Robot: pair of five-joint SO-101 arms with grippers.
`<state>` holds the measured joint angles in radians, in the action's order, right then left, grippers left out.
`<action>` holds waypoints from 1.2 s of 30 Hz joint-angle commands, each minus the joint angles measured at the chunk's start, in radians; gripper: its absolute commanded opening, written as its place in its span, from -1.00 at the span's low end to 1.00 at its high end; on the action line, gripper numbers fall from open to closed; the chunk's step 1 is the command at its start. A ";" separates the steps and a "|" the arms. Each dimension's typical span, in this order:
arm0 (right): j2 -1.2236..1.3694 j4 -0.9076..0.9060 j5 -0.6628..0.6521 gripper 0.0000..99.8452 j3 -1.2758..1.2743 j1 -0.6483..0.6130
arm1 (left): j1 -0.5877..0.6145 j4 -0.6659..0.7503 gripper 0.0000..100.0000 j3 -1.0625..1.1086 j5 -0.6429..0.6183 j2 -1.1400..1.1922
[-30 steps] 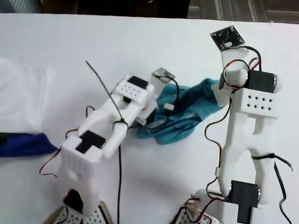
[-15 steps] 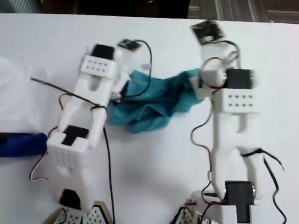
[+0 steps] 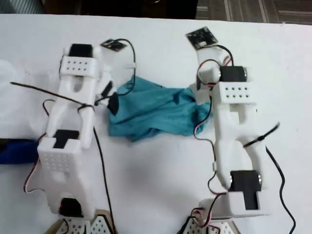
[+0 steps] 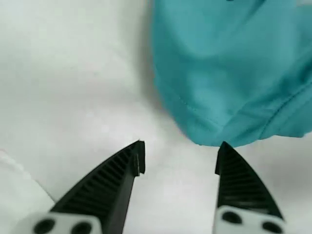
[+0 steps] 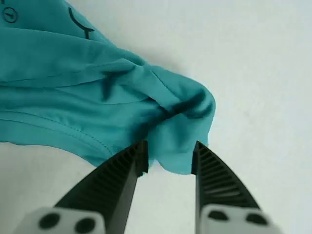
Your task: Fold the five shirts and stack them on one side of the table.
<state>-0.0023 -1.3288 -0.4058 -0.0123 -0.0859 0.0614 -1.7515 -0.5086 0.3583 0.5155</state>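
Teal shirt [image 3: 151, 109] bunched between my open grippers — right gripper [image 5: 168, 158] astride a crumpled corner, left gripper [image 4: 180, 156] just short of the hem; I should pinch true corners, then spread evenly.

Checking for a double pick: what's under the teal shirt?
White table shows right up to the edges of the teal shirt, with nothing poking out. Whatever lies beneath its bunched middle is covered by the cloth.

Overhead view; both wrist cameras close above teal shirt [image 3: 151, 109]
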 commanded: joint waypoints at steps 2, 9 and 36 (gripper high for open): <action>0.027 0.013 0.003 -0.70 0.005 0.054 | -0.034 0.002 -0.50 0.002 0.044 -0.006; -0.013 -0.002 0.002 -0.70 0.005 0.139 | -0.124 -0.002 -0.50 0.018 0.138 -0.005; -0.107 -0.051 0.008 -0.70 0.005 0.160 | -0.043 0.379 -0.50 0.237 0.232 -0.006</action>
<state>-0.0560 -1.3717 -0.4058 -0.0123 0.0690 -0.0031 -1.3848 -0.2279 0.6022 0.5186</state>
